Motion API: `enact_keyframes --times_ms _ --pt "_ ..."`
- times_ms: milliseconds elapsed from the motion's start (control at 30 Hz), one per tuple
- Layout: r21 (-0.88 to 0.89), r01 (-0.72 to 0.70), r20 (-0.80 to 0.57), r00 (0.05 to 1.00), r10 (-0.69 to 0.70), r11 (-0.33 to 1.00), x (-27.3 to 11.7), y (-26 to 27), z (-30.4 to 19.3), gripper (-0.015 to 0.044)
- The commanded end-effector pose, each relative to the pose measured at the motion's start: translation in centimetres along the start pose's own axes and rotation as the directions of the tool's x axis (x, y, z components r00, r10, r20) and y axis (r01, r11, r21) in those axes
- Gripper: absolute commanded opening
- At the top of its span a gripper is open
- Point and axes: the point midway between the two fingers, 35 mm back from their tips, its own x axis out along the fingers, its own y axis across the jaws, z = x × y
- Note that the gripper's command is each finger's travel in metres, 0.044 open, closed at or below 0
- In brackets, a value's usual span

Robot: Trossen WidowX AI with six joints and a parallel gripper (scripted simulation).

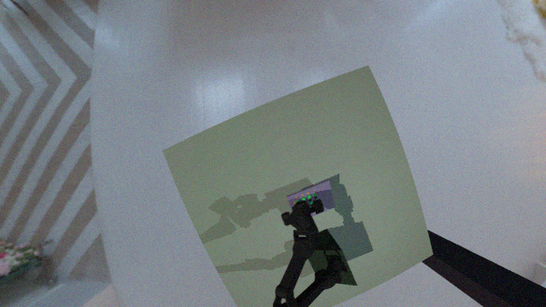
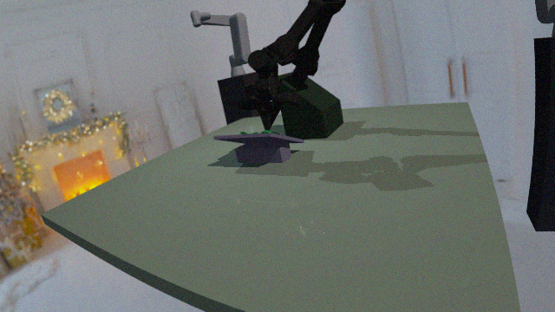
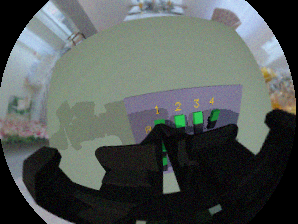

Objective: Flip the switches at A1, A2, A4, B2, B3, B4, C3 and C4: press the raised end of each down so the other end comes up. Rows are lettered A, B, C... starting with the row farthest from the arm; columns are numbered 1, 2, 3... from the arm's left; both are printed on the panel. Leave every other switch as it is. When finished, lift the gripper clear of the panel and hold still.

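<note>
A green table (image 1: pixel 273 132) (image 2: pixel 347 225) (image 3: pixel 165 55) is seen beneath everything else, with long shadows cast across it. Over it a black arm (image 1: pixel 294 260) (image 2: pixel 299 35) is reached out, bent at its joints. Beside the arm's lower part a dark green block (image 1: pixel 326 245) (image 2: pixel 312 108) is set on the table. Near that block the purple panel (image 1: pixel 325 192) (image 2: pixel 260 138) (image 3: pixel 227 102) is held up by a smaller purple base (image 2: pixel 260 152). Above the panel the gripper (image 1: pixel 304 205) (image 2: pixel 269 127) (image 3: pixel 160 127) is pointed downward, its fingers drawn together with nothing gripped; whether a switch is touched by the tips cannot be told. On the panel, yellow numerals 1 to 4 are printed above the far row, where the green switches under 2 (image 3: pixel 180 121), 3 (image 3: pixel 198 118) and 4 (image 3: pixel 214 115) are seen. The switch under 1 (image 3: pixel 159 122) is partly hidden by the fingertips, and most of the nearer rows are covered in the wrist view.
</note>
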Motion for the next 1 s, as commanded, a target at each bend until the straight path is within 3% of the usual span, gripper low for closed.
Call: enact_keyframes --times_ms 0,767,967 --pt "0.004 0.003 0.002 1.000 -0.003 1.000 0.1 0.0 0.1 0.0000" --pt "0.004 0.003 0.002 1.000 -0.003 1.000 0.4 0.0 0.1 0.0000" --pt "0.003 0.006 0.023 1.000 -0.006 1.000 -5.3 -0.1 0.0 0.0000"
